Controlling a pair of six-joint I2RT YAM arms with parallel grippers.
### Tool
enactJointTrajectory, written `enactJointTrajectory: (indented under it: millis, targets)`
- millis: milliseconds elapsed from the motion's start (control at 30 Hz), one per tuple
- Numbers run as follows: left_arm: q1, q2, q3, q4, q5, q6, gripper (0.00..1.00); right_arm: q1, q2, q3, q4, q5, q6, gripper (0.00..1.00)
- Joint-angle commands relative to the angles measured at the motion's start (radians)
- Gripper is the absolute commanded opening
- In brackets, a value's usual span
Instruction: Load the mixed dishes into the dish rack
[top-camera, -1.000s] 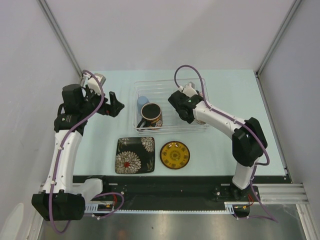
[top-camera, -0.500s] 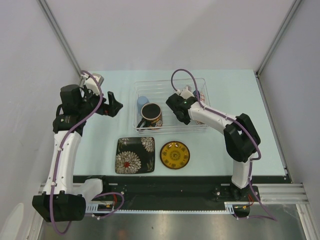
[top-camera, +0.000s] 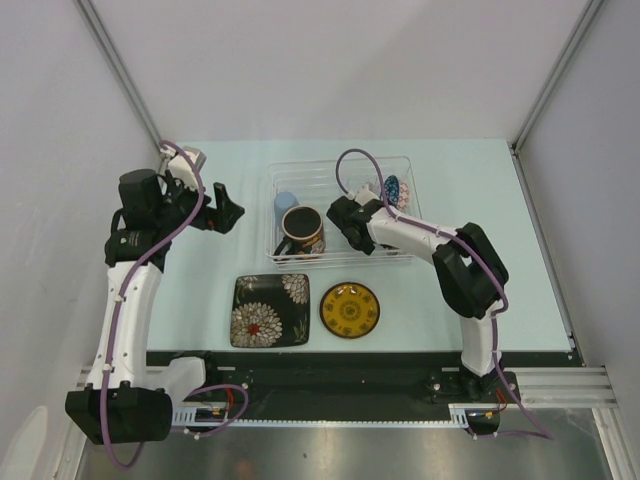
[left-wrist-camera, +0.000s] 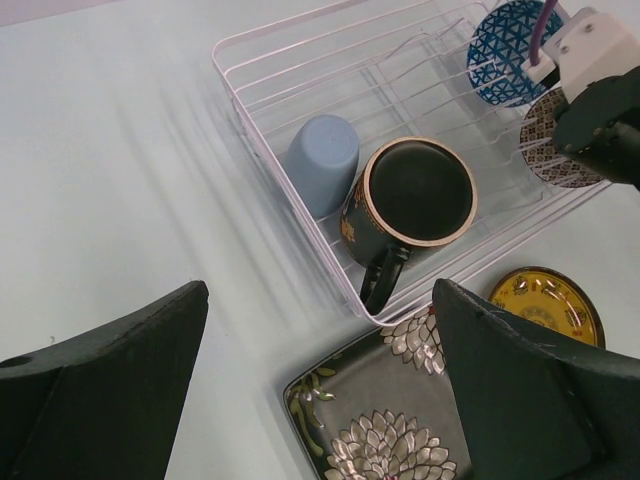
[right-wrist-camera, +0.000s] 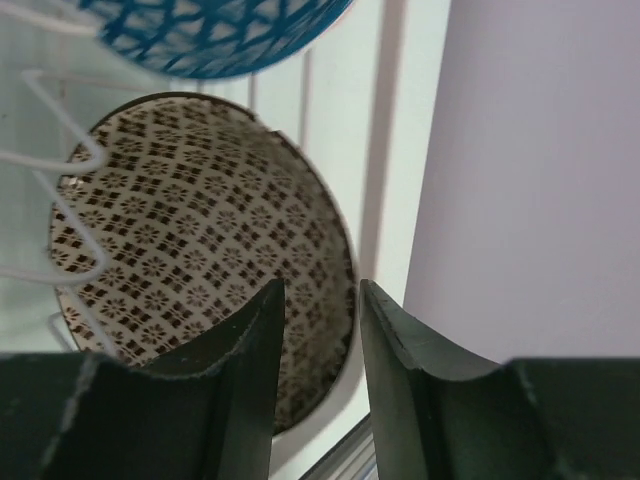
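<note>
Brownish bowl (right-wrist-camera: 190, 250) stands on edge (blue bowl (right-wrist-camera: 200, 35) just beyond).

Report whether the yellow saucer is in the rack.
Out: the yellow saucer lies on the table, outside the dish rack, beside the black plate.

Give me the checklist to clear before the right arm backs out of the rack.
1. Brownish bowl standing on edge in the dish rack: ok.
2. Right claw free of that bowl: not ok, jaws parted but the rim sits between them.
3. Bowl stays up once the claw leaves: cannot tell.
4. Blue bowl beside it upright: ok.
5. Left claw open and empty for the next pick: ok.
6. Black square plate and yellow saucer loaded: not ok, both lie on the table in front of the rack.
</note>
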Motion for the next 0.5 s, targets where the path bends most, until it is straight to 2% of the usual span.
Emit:
enactJointTrajectory:
  millis: [0,233,400,467]
  targets:
    - [0.012,-0.019,0.008,0.022,0.031,0.005,1.0,0.014,0.017,-0.005,-0.008,-0.039,0.036,0.4]
    - [0.012,-0.017,-0.001,0.027,0.037,0.001,1.0,0.046,-0.033,0.02,-0.039,-0.022,0.042,0.43]
    - [0.014,-0.017,-0.001,0.022,0.033,0.005,1.0,0.083,-0.162,0.093,-0.169,-0.027,0.119,0.6]
    - [0.015,-0.022,-0.004,0.015,0.028,0.022,1.0,0.115,-0.22,0.129,-0.198,-0.063,0.139,0.71]
